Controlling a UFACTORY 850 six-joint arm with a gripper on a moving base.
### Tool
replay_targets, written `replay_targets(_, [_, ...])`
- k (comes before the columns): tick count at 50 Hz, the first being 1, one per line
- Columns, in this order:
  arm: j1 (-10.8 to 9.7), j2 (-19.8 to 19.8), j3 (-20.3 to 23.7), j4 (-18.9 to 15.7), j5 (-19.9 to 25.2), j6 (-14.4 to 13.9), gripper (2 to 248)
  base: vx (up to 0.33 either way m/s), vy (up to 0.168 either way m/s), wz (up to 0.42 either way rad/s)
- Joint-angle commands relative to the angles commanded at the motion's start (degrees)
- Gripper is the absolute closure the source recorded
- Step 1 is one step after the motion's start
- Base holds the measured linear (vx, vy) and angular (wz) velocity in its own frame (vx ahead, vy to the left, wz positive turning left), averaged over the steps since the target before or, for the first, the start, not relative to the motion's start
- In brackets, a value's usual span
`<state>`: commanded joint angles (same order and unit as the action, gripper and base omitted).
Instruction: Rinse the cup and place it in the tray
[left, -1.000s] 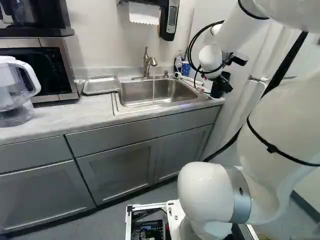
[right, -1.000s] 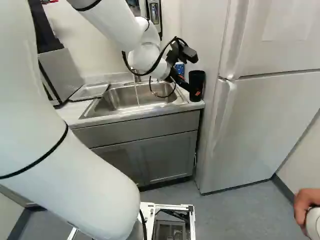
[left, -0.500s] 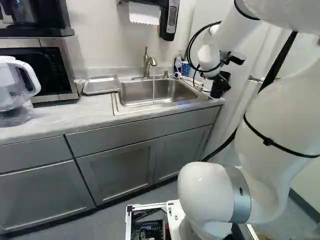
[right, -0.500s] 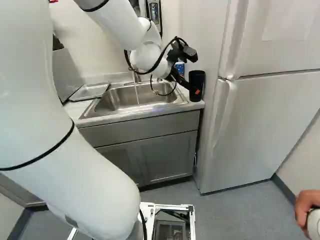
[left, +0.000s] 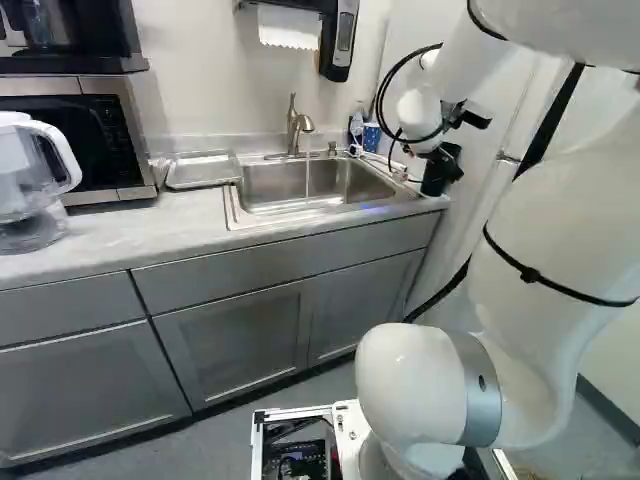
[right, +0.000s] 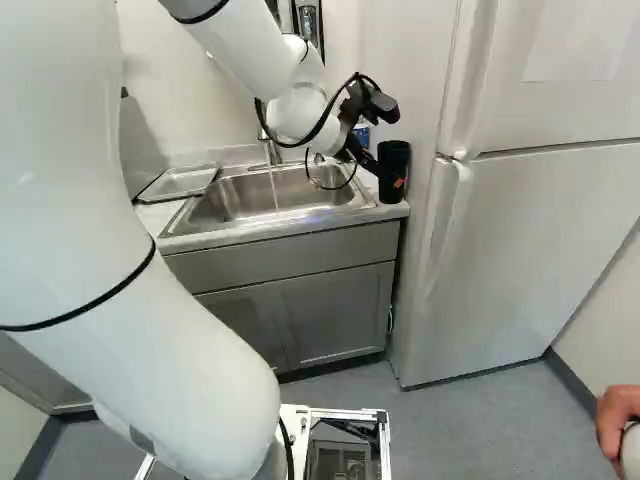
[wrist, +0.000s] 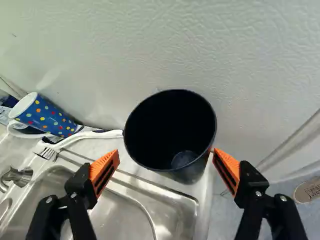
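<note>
Because the black cup (wrist: 172, 131) sits just ahead of the wide-spread gripper (wrist: 166, 156), closer to one finger, the gripper should line up evenly, then squeeze softly.

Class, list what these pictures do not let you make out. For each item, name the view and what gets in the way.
Whether the black cup is wet inside: wrist view, too dark.
Whether the gripper touches its rim: wrist view, contact unclear.
What the hand holds: right base view, cut by the edge.
The clear pitcher's far side: left base view, cut by the edge.
</note>
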<state>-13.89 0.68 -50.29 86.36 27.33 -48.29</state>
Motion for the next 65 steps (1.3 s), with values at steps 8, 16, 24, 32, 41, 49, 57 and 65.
replay_targets(8, [-0.49, -0.70, -0.70, 0.00, 0.00, 0.00, 3, 0.000, 0.000, 0.000])
replay_targets(16, [-0.51, -1.12, -1.13, 0.00, 0.00, 0.00, 3, 0.000, 0.000, 0.000])
replay_targets(24, [-0.51, -1.12, -1.13, 0.00, 0.00, 0.00, 3, 0.000, 0.000, 0.000])
replay_targets(32, [-0.51, -1.12, -1.13, 0.00, 0.00, -1.41, 3, 0.000, 0.000, 0.000])
replay_targets(41, [-0.51, -1.12, -1.13, 0.00, 0.00, -4.45, 3, 0.000, 0.000, 0.000])
replay_targets(49, [-0.51, -1.12, -1.13, 0.00, 0.00, -4.45, 3, 0.000, 0.000, 0.000])
replay_targets(57, [-0.51, -1.12, -1.13, 0.00, 0.00, -4.45, 3, 0.000, 0.000, 0.000])
replay_targets(65, [-0.51, -1.12, -1.13, 0.00, 0.00, -4.45, 33, 0.000, 0.000, 0.000])
